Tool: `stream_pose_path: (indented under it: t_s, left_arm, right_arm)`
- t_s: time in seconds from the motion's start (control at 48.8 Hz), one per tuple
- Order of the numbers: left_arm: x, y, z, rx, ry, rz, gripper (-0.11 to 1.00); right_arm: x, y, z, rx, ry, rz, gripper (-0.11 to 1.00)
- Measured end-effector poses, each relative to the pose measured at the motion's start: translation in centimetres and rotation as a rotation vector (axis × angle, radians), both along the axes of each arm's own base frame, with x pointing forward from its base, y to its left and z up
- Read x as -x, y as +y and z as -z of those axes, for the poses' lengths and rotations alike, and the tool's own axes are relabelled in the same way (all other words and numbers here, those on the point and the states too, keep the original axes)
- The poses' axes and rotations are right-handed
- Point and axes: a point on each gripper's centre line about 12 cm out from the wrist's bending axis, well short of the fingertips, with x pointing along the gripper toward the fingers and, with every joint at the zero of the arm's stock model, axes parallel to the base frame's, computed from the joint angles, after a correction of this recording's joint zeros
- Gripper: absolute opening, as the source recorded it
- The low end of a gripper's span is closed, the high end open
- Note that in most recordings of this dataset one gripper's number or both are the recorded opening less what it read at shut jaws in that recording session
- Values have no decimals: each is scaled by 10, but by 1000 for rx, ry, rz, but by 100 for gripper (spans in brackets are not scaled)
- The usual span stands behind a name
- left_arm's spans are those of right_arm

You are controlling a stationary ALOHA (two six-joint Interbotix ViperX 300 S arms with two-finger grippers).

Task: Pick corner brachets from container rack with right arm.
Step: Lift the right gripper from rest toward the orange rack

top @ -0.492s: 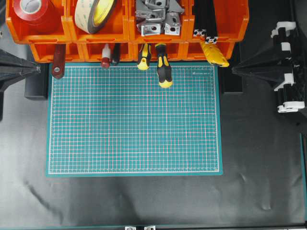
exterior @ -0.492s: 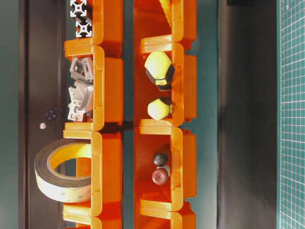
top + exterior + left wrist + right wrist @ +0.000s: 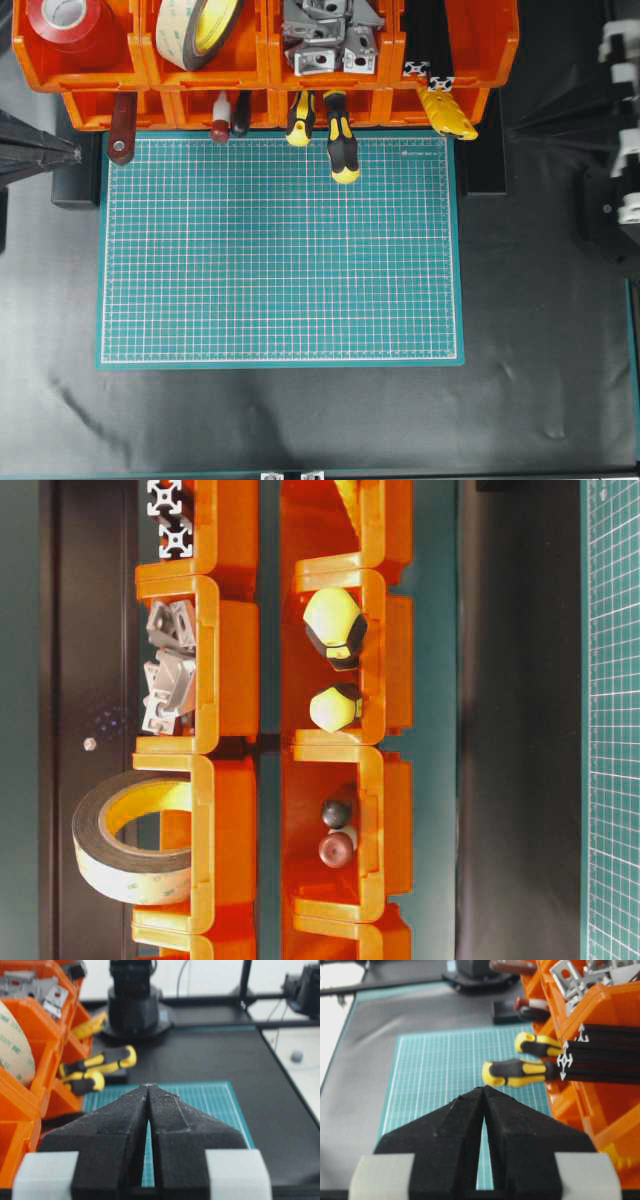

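The corner brachets (image 3: 325, 40) lay heaped in an upper bin of the container rack (image 3: 455, 60), and the right gripper (image 3: 484, 1089), closed and empty, risked snagging several interlocked pieces.

Overhead: rack (image 3: 265, 75) is cut off at 12 o'clock, so the bin backs, the red tape (image 3: 68, 22) and the beige tape (image 3: 197, 28) are clipped. Brackets (image 3: 328, 38) run out of frame too; count unreadable. Right arm (image 3: 620, 150) is cut at 3 o'clock with its fingertips still in frame; left gripper (image 3: 40, 150) is cut at 9. Screwdriver (image 3: 340, 135) shafts are hidden in the lower bins. Left wrist view: background at 12 is blurred.
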Motion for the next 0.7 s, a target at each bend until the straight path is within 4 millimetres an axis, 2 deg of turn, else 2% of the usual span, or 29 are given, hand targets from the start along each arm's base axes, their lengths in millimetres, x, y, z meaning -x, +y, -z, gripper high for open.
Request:
stream_pose_path:
  t_s: [0.205, 0.348, 0.471, 0.696]
  left_arm:
    - [1, 3, -20, -1, 46, -17, 0]
    - [1, 4, -25, -1, 80, -22, 0]
    - [0, 3, -25, 12, 95, -21, 0]
    - [-2, 3, -22, 26, 109, -22, 0]
  right_arm:
    - [7, 0, -40, -1, 235, 2, -1]
    - [1, -1, -54, -3, 408, 3, -1]
    - [-11, -3, -65, -2, 515, 13, -1]
    - [-43, -20, -91, -1, 624, 74, -1]
